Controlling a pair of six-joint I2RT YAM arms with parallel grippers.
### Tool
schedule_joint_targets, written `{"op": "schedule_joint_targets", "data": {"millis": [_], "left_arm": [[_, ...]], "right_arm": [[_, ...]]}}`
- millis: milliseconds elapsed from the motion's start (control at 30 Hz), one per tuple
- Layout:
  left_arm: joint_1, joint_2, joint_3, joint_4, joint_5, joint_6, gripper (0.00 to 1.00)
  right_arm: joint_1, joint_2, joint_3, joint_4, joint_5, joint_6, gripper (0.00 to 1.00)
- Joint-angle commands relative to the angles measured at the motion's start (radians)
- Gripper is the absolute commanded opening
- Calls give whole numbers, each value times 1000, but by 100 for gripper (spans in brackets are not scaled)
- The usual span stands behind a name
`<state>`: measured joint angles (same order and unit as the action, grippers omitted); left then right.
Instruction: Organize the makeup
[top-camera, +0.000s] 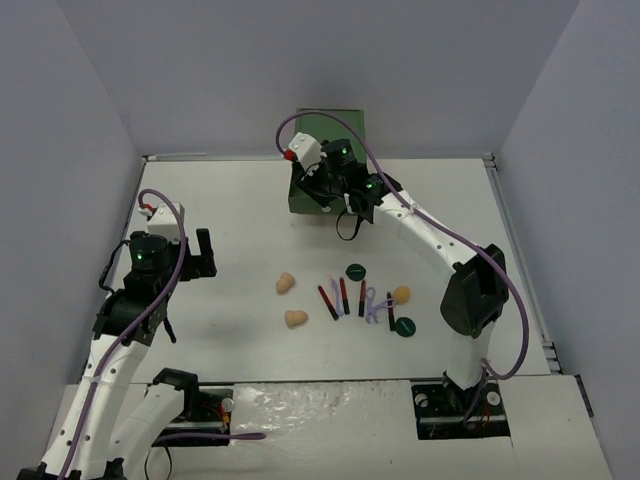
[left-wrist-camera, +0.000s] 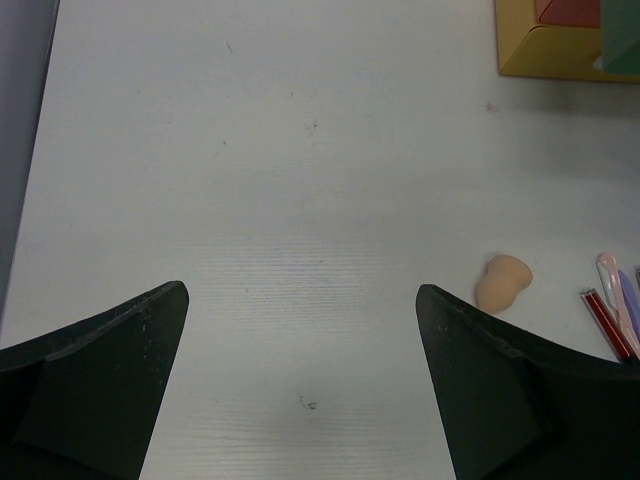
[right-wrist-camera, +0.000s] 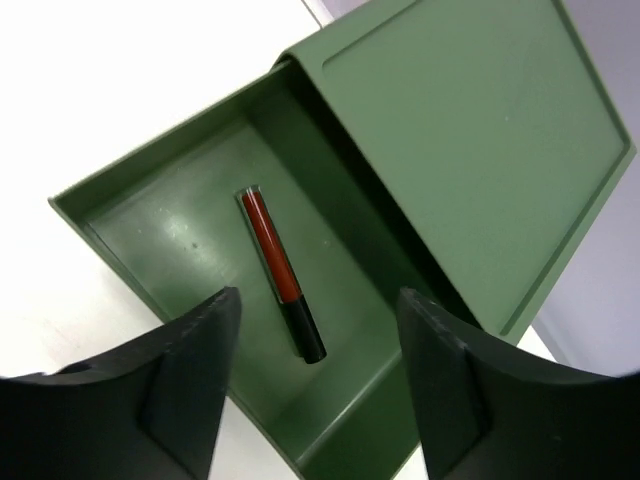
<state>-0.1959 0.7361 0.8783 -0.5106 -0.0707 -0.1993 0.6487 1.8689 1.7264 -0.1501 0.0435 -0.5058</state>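
The stick (right-wrist-camera: 279, 272) looks glossy plastic, the green drawer (right-wrist-camera: 170, 225) matt plastic, the sponge (left-wrist-camera: 502, 282) matt foam.

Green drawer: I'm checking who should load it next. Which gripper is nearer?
Right. The right gripper hovers directly over the open green drawer, jaws apart; the left gripper is far off, over the left of the table.

The left arm (top-camera: 105, 360) rose from its base at the near edge and bent forward, wrist tipped down. The left hand (left-wrist-camera: 300, 295) hung above the table (left-wrist-camera: 300, 150) with its two black fingers (left-wrist-camera: 120, 340) spread wide apart, touching nothing. The right arm (top-camera: 440, 240) reached much farther, folding at its dark elbow and stretching its white forearm away and across toward the left. The right hand (right-wrist-camera: 318, 300) pointed obliquely downward, its fingers (right-wrist-camera: 190, 340) likewise parted, with a clear gap between them.
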Motion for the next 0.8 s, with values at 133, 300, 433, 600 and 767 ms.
{"op": "schedule_joint_targets", "data": {"millis": [133,300,433,600,767], "left_arm": [[4,-2,34,53,9,-17,97],[5,-2,34,51,6,-17,97],[4,-3,36,47,1,-16,97],[5,-2,36,46,-7,-15,97],[6,0,35,43,-20,-11,97]], "right_arm": [[10,-153,32,51,67,190,79],[48,-339,-162,52,112,374,76],[139,-433,-400,56,188,547,73],[227,-508,-634,133,220,716,67],[245,-524,-858,262,184,826,65]]}}
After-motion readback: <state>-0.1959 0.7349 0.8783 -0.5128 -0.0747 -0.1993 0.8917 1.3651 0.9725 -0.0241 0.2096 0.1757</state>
